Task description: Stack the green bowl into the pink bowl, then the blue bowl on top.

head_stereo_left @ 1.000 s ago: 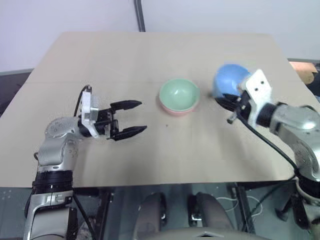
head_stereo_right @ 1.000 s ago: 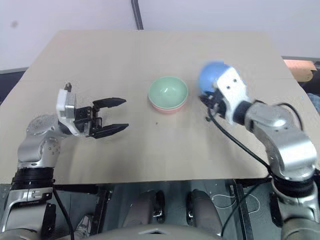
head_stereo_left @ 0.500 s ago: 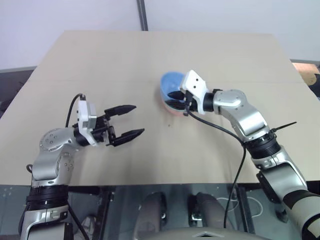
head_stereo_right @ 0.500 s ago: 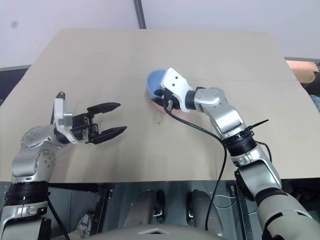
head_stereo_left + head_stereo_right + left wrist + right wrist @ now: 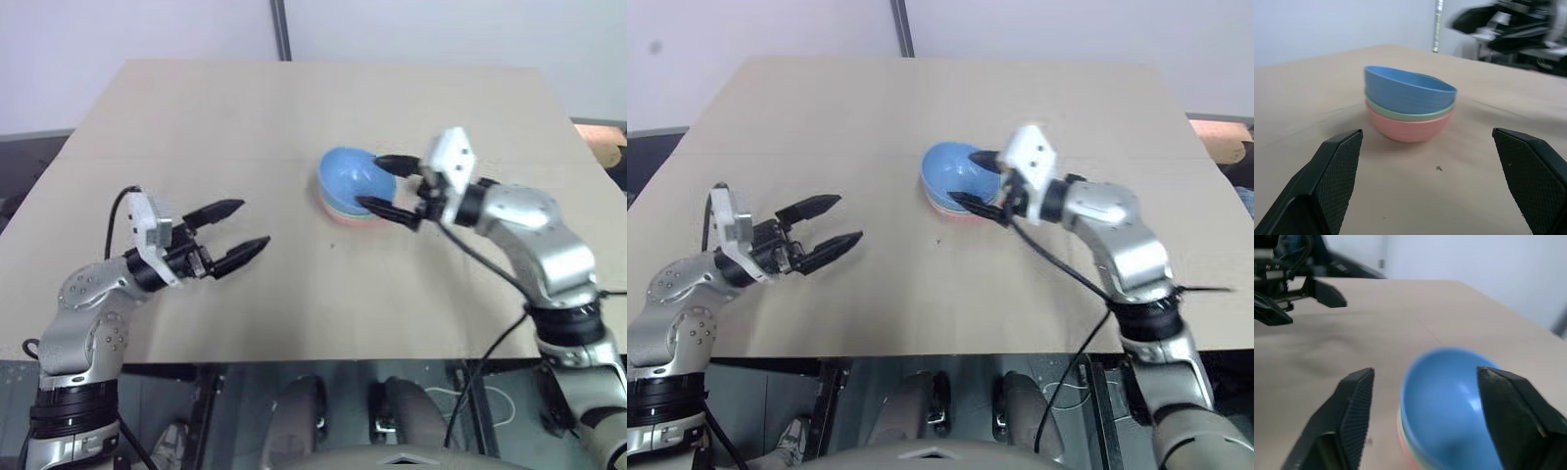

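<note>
on the table (image 5: 196, 117), 3 stacked bowls: blue bowl (image 5: 348, 174) topmost, right fingers (image 5: 385, 186) partly open around it, gripping nothing; left fingers (image 5: 235, 230) wide open, empty.

Table: I see a plain beige table (image 5: 294, 108), its surface matte and light.
Speck: I spot a tiny dark speck (image 5: 332, 246) on the table, about centre.
Pole: a dark pole (image 5: 282, 29) rises at twelve o'clock, behind the far edge.
Wall: pale (image 5: 118, 29), beyond the table.

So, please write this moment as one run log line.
stack: blue bowl on green bowl in pink bowl | right hand: open | left hand: open
</note>
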Controlling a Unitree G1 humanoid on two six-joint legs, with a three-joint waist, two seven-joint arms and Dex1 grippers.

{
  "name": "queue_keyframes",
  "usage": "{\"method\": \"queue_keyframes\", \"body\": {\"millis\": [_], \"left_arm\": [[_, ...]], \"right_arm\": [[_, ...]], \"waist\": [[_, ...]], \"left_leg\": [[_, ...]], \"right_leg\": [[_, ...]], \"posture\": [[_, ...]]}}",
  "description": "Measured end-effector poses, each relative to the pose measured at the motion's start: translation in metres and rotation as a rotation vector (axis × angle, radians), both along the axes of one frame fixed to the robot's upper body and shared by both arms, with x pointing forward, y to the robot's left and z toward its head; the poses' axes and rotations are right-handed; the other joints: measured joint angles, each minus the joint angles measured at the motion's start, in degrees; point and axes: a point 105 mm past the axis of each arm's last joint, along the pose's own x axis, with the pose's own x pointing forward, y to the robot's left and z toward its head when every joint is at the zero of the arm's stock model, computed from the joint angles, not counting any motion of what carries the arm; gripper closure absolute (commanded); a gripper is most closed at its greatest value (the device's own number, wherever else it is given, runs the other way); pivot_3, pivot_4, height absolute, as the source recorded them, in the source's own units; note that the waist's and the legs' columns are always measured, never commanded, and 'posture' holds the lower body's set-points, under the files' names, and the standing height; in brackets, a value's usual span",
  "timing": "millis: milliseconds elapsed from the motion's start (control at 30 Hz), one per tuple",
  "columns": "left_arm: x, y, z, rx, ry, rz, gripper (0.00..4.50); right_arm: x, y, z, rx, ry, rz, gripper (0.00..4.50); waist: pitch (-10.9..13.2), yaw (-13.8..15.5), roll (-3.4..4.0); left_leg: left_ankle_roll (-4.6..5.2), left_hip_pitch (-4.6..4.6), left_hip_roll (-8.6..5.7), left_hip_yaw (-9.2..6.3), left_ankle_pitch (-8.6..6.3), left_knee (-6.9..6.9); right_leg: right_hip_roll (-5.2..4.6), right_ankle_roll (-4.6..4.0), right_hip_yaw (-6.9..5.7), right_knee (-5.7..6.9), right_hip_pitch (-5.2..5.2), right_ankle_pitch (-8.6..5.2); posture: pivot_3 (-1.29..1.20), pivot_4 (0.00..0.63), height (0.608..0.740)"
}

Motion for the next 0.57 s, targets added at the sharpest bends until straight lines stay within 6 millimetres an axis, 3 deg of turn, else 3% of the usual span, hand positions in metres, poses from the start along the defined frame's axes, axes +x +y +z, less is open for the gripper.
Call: {"method": "queue_keyframes", "body": {"millis": [167, 267, 333, 567], "left_arm": [[0.002, 0.008, 0.0, 0.058, -0.005, 0.128, 0.0], [-0.003, 0.022, 0.0, 0.109, 0.019, 0.198, 0.0], [-0.008, 0.028, 0.004, 0.142, 0.014, 0.215, 0.0], [-0.02, 0.035, -0.001, 0.187, 0.081, 0.18, 0.0]], "right_arm": [[-0.025, -0.077, -0.052, -0.094, 0.155, -0.22, 0.03], [-0.049, -0.117, -0.051, -0.122, 0.185, -0.305, 0.03], [-0.06, -0.131, -0.042, -0.132, 0.164, -0.341, 0.03], [-0.08, -0.153, -0.037, -0.114, 0.173, -0.421, 0.03]], "waist": [[0.0, 0.4, 0.03], [0.0, -0.2, 0.05], [0.0, -0.4, 0.05], [0.0, 0.3, 0.05]], "left_leg": [[0.01, 0.0, -0.02, -0.01, -0.01, -0.07], [0.01, 0.04, 0.02, 0.02, -0.01, -0.1], [0.16, 0.15, 0.07, 0.02, -0.1, -0.11], [0.07, 0.13, 0.05, -0.03, -0.11, -0.07]], "right_leg": [[0.01, 0.01, 0.0, -0.04, 0.0, -0.02], [0.04, 0.21, 0.05, -0.03, -0.02, -0.13], [0.1, 0.24, 0.07, -0.02, 0.03, -0.16], [0.06, 0.23, 0.06, -0.02, 0.04, -0.16]], "posture": [[0.0, 0.15, 0.74], [0.0, 0.15, 0.74], [0.0, 0.15, 0.74], [0.0, 0.15, 0.74]]}}
